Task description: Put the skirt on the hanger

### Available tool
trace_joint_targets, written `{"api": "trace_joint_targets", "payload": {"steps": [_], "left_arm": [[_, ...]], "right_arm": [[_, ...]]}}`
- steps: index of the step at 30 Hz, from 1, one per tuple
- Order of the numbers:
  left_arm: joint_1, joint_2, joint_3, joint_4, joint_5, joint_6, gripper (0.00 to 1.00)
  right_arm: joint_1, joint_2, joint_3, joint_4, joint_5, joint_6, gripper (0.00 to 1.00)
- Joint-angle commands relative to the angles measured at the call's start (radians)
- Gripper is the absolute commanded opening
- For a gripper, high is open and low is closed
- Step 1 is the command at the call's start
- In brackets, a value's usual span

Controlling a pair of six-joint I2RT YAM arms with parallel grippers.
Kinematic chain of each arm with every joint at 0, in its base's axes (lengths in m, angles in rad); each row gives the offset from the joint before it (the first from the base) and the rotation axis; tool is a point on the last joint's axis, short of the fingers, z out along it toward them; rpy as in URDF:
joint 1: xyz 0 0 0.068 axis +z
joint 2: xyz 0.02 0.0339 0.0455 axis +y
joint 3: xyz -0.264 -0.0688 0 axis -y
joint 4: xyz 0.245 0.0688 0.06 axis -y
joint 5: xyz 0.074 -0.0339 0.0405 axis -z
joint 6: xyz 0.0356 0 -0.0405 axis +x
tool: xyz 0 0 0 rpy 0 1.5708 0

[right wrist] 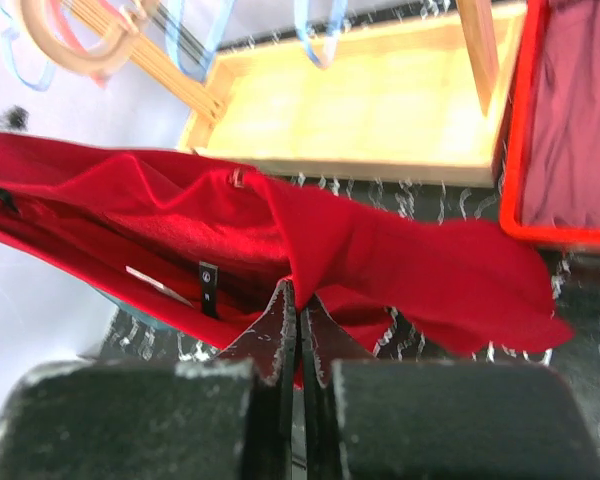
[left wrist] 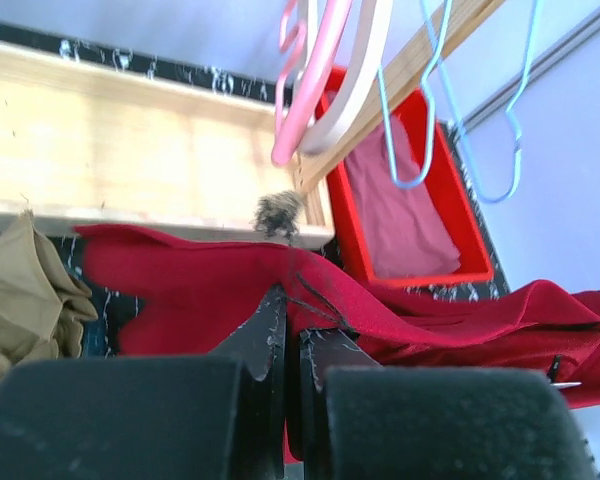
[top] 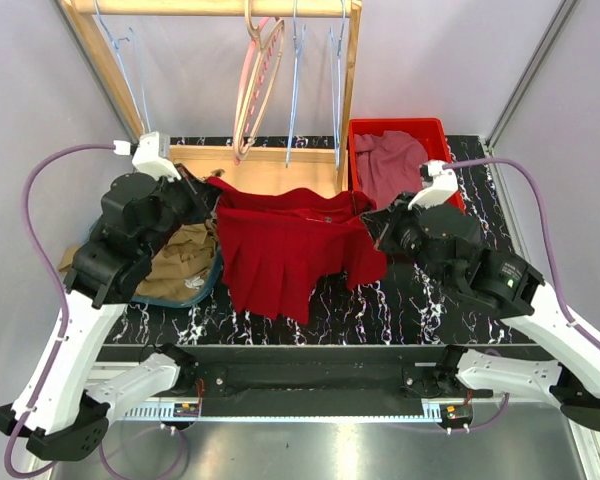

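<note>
Grip: left gripper [left wrist: 292, 305], right gripper [right wrist: 298, 300] clamp red pleated cloth skirt [top: 290, 250].
Tip: taut (level too) toward far-edge pink plastic hanger [left wrist: 310, 95].

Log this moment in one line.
left gripper: jaws shut on skirt | right gripper: jaws shut on skirt | skirt: stretched between both | pink hanger: on rail, bare

You see the red pleated skirt [top: 285, 255] spread wide, waistband lifted, hem drooping; the pink hanger [left wrist: 320, 70] hangs on the rail [top: 210, 7].
</note>
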Motion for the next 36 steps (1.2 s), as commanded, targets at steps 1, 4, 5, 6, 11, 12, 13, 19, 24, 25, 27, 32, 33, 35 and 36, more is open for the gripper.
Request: {"api": "trace_joint_targets", "payload": {"steps": [1, 4, 5, 6, 11, 12, 13, 19, 24, 25, 27, 32, 33, 35, 36], "left_arm": [[0.023, -0.015, -0.08, 0.028, -0.063, 0.034, 0.0], [0.023, -0.037, -0.246, 0.092, -0.013, 0.008, 0.0], [0.021, -0.043, -0.296, 0.114, 0.015, 0.001, 0.0], [0.02, -0.052, -0.345, 0.156, 0.024, -0.007, 0.0], [0.0, -0.023, -0.611, 0.272, 0.058, -0.075, 0.0], [-0.005, -0.011, -0.652, 0.284, 0.058, -0.085, 0.0], [-0.013, 0.0, -0.668, 0.293, 0.055, -0.088, 0.0], [-0.042, 0.074, -0.669, 0.307, 0.043, -0.075, 0.0], [-0.049, 0.077, -0.614, 0.286, 0.035, -0.069, 0.0], [-0.052, 0.084, -0.605, 0.283, 0.035, -0.066, 0.0], [-0.057, 0.095, -0.582, 0.273, 0.035, -0.059, 0.0], [-0.08, 0.126, -0.55, 0.269, 0.018, -0.056, 0.0], [-0.083, 0.129, -0.547, 0.269, 0.018, -0.056, 0.0], [-0.094, 0.134, -0.542, 0.267, 0.014, -0.055, 0.0], [-0.101, 0.138, -0.54, 0.266, 0.012, -0.049, 0.0]], "right_arm": [[-0.014, -0.091, -0.145, -0.119, 0.097, 0.024, 0.0], [-0.014, -0.106, -0.307, -0.101, 0.044, 0.121, 0.0], [-0.016, -0.105, -0.349, -0.086, 0.034, 0.171, 0.0], [-0.014, -0.102, -0.39, -0.073, 0.022, 0.191, 0.0], [-0.014, -0.051, -0.621, -0.001, -0.012, 0.32, 0.0], [-0.014, -0.042, -0.654, 0.008, -0.018, 0.329, 0.0], [-0.016, -0.018, -0.665, 0.025, -0.024, 0.342, 0.0], [-0.013, 0.047, -0.61, 0.005, -0.021, 0.327, 0.27], [-0.014, 0.026, -0.399, -0.065, 0.051, 0.225, 0.64], [-0.014, 0.017, -0.362, -0.081, 0.062, 0.172, 0.69], [-0.014, 0.009, -0.238, -0.09, 0.097, 0.112, 0.74], [-0.014, 0.065, 0.025, -0.059, 0.191, -0.141, 0.76], [-0.014, 0.084, 0.095, -0.047, 0.198, -0.178, 0.77], [-0.016, 0.136, 0.152, 0.016, 0.209, -0.295, 0.77], [-0.016, 0.153, 0.195, 0.045, 0.208, -0.333, 0.76]]}}
